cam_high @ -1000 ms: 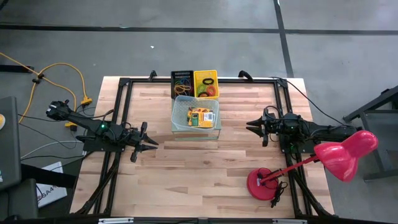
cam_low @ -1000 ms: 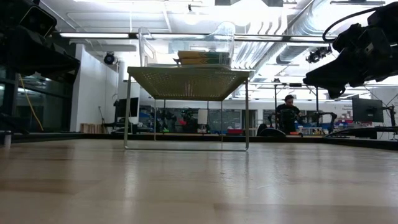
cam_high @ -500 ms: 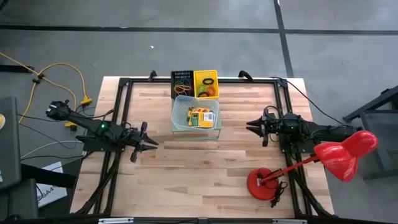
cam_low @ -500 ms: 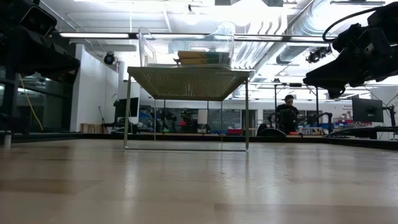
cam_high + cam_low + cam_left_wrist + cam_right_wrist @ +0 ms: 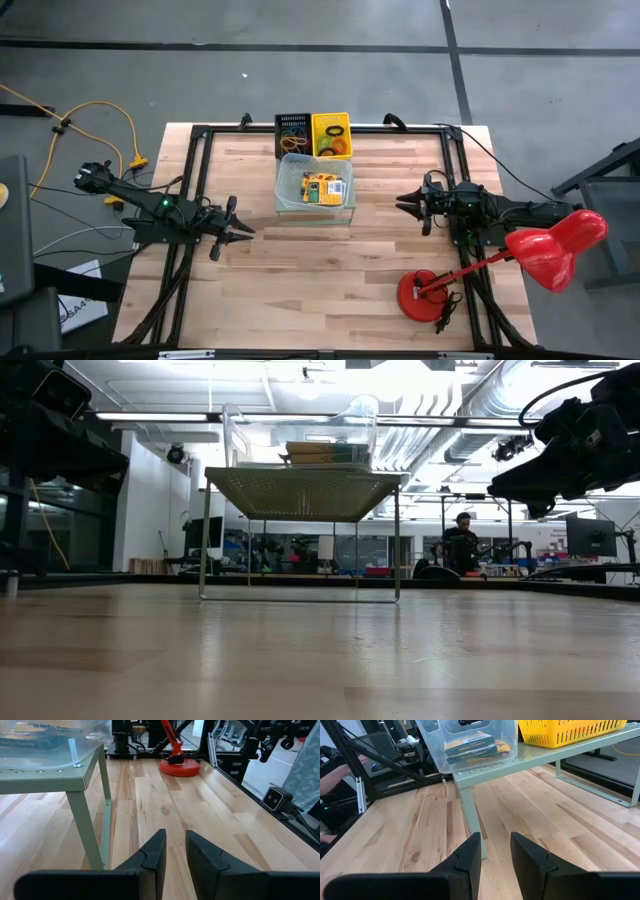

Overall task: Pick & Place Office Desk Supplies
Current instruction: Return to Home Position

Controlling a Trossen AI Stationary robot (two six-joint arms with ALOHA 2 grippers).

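**While both arms hang apart, the supplies sit binned on the shelf**

Where the pale-green perforated shelf (image 5: 315, 218) stands at the middle of the far half of the wooden table (image 5: 300, 290), three bins rest on its top. The transparent bin (image 5: 290, 175) takes the near part, and the two crayon boxes (image 5: 322, 188) lie flat inside it, one touching the other. Behind it, side by side against the far edge, are the black bin (image 5: 278, 145) on the left and the yellow bin (image 5: 316, 121) on the right. Coloured elastic band loops (image 5: 293, 128) lie heaped in the black bin, and orange and dark loops (image 5: 335, 145) lie in the yellow one.

The left gripper (image 5: 243, 232) hangs over the table's left side, pointing inward, well apart from the shelf. Its wrist view shows the two fingers (image 5: 152, 852) parted by a narrow gap, with bare wood between them and nothing grasped. The right gripper (image 5: 402, 205) hangs over the right side and points toward the shelf. Its fingers (image 5: 470, 852) are likewise slightly parted and empty.

The pink desk lamp (image 5: 545, 250) stands at the near right corner, its red base (image 5: 420, 293) on the table. In the low view a person (image 5: 462, 540) shows far off in the room behind.
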